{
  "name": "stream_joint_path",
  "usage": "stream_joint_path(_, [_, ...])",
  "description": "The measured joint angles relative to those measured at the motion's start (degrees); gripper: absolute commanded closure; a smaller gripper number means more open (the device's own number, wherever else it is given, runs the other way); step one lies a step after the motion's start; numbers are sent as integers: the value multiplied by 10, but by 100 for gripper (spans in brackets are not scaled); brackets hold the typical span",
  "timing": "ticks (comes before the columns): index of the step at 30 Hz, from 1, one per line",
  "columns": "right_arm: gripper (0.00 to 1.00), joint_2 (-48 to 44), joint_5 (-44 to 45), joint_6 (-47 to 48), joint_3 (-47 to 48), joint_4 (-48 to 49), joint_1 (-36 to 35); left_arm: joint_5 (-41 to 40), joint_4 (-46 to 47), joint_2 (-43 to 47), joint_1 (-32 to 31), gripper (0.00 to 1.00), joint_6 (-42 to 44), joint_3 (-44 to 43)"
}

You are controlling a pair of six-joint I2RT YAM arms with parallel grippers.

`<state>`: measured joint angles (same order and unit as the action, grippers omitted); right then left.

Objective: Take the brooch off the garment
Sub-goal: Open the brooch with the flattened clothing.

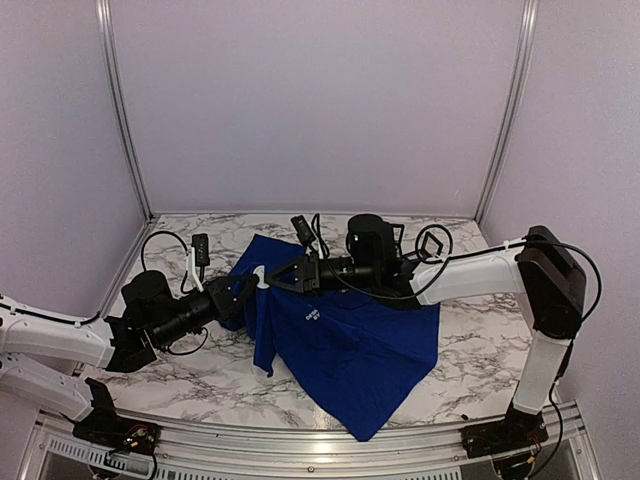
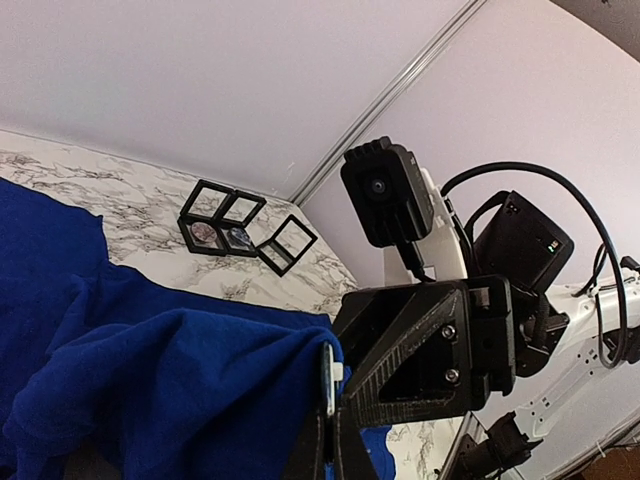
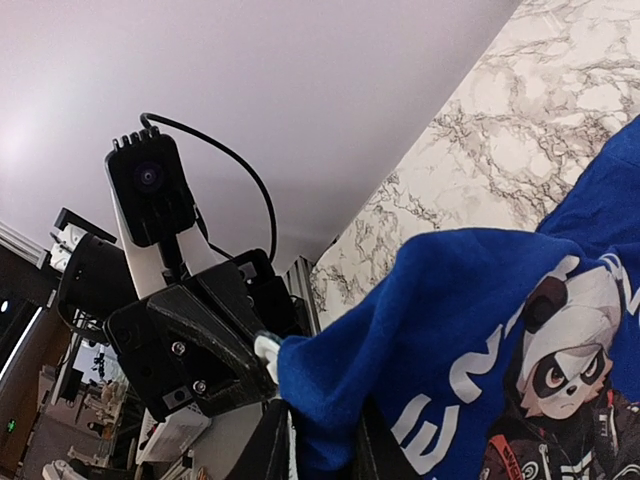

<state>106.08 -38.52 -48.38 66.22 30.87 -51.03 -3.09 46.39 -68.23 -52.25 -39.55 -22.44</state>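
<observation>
1. The blue T-shirt (image 1: 350, 350) lies spread on the marble table (image 1: 480, 340). One fold of it is held up in the air between the two hands.
2. The left hand (image 2: 330, 430) is pressed together and pinches that raised fold.
3. The right hand (image 3: 325, 440) meets it from the other side. Its fingers stand a little apart with blue cloth between them. I cannot tell if they squeeze it.
4. A small white bit (image 3: 266, 358) shows at the pinched spot, right at the left hand's tip. It is too small to tell if it is the brooch.
5. The panda picture (image 3: 565, 365) and the white letters (image 3: 470, 375) sit just beside the raised fold.
6. Three little black-framed boxes (image 2: 225, 222) stand on the table beyond the shirt, near the far corner.
7. From above, the right arm (image 1: 470, 272) reaches across the top of the shirt and hides that part.
</observation>
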Motion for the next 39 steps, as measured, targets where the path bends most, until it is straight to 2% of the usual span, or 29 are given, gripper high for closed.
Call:
stream_joint_path(5, [77, 0, 0, 7, 1, -7, 0, -4, -4, 0, -1, 100, 0, -1])
stream_joint_path(18, [77, 0, 7, 7, 0, -7, -2, -8, -13, 4, -3, 100, 0, -3])
stream_joint_path(24, [69, 0, 15, -22, -14, 26, -2, -8, -12, 4, -3, 100, -1, -3])
stream_joint_path(28, [69, 0, 18, -38, -18, 45, -2, -8, -12, 4, -3, 100, -3, -3])
stream_joint_path(33, [78, 0, 22, -55, -24, 62, -2, -8, -6, 4, -3, 100, -3, -3])
stream_joint_path(39, [84, 0, 26, -67, -28, 76, -2, -8, -1, 4, -3, 100, -3, -3])
